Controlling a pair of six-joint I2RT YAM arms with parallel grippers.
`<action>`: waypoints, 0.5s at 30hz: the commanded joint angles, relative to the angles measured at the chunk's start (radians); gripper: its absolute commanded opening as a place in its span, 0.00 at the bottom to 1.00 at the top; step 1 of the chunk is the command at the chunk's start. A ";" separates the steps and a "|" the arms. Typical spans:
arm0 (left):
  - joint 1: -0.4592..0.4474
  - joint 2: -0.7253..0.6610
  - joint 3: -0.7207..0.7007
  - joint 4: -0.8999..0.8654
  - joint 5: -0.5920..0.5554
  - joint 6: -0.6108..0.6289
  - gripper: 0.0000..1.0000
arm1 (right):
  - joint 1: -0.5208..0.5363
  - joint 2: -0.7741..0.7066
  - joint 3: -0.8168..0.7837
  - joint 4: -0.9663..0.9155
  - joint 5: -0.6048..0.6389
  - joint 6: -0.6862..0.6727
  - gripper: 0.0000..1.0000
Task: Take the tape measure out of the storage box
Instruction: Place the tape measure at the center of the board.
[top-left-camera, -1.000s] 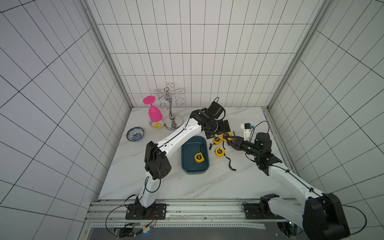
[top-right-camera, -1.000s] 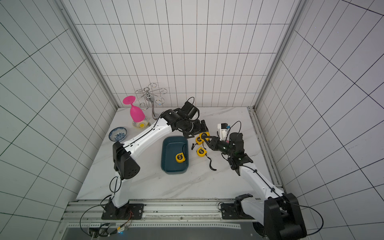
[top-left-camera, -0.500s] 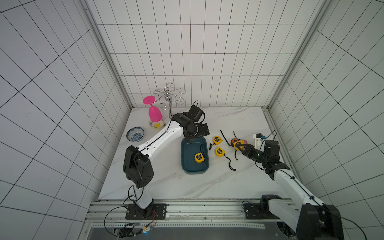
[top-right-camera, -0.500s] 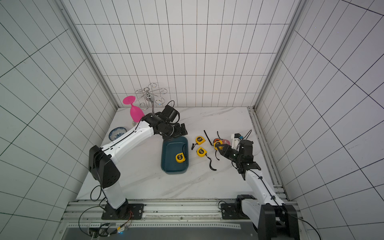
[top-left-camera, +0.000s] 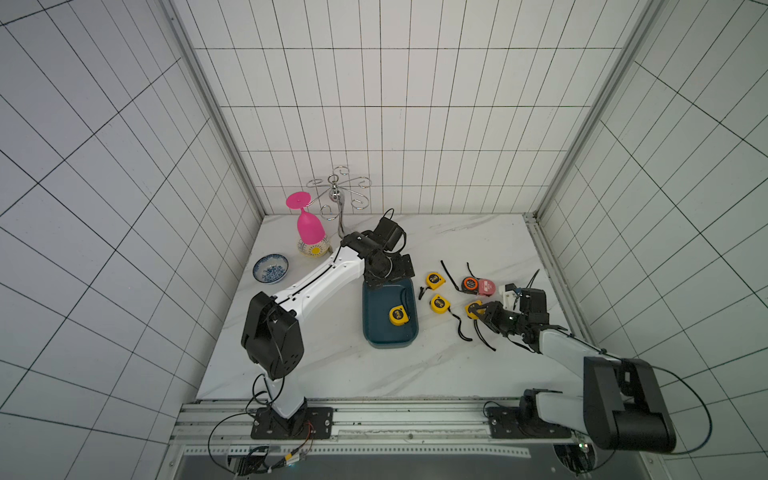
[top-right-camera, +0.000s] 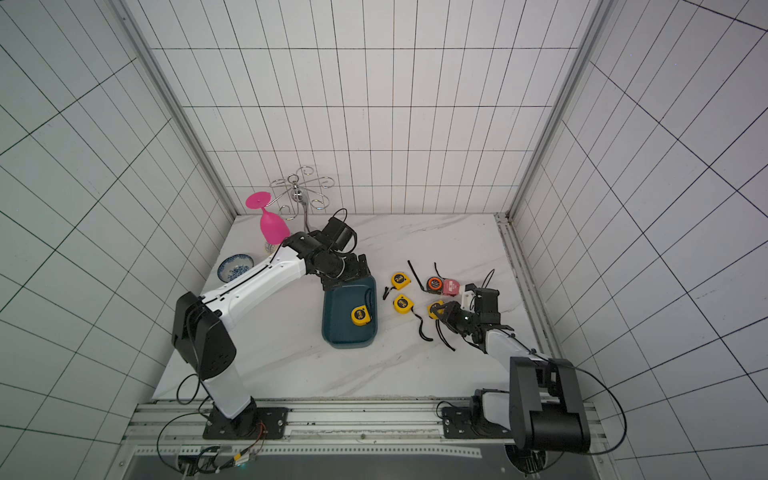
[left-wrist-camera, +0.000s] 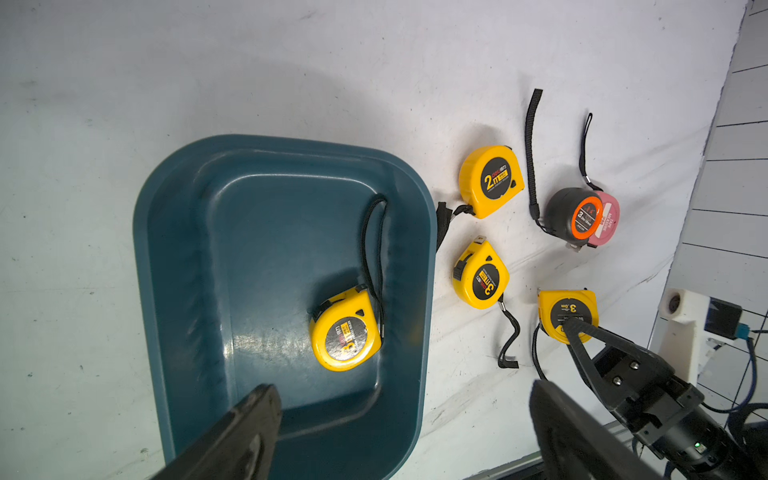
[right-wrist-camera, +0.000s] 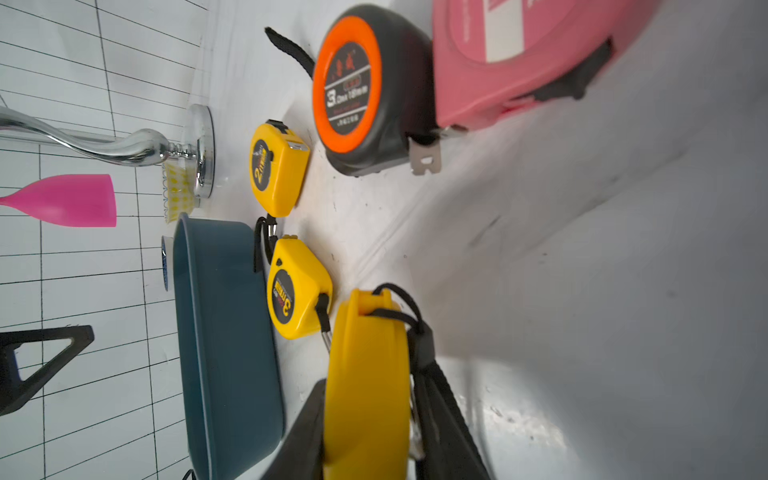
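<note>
1. Left wrist view: left end effector (left-wrist-camera: 399, 395), wide open and empty, hovers over box (left-wrist-camera: 174, 232) holding one tape measure (left-wrist-camera: 345, 332).
2. Right arm reaches low, right of box; right end effector (top-left-camera: 478, 313) pinches second tape (right-wrist-camera: 365, 374).

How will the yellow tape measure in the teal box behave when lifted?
Likely rigid: the yellow tape measure has a hard-looking case. Its black strap lies in a loose loop, so it will probably dangle. Lying flat in the storage box, it seems unlikely to roll.
</note>
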 joint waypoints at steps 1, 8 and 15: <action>0.006 -0.033 -0.015 0.020 -0.025 0.015 0.97 | -0.017 0.035 -0.001 0.055 -0.042 0.000 0.21; 0.010 -0.047 -0.035 0.022 -0.029 0.014 0.97 | -0.024 0.028 0.008 -0.013 -0.031 -0.027 0.33; 0.009 -0.051 -0.051 0.004 -0.034 0.031 0.97 | -0.023 -0.009 0.038 -0.153 0.005 -0.044 0.55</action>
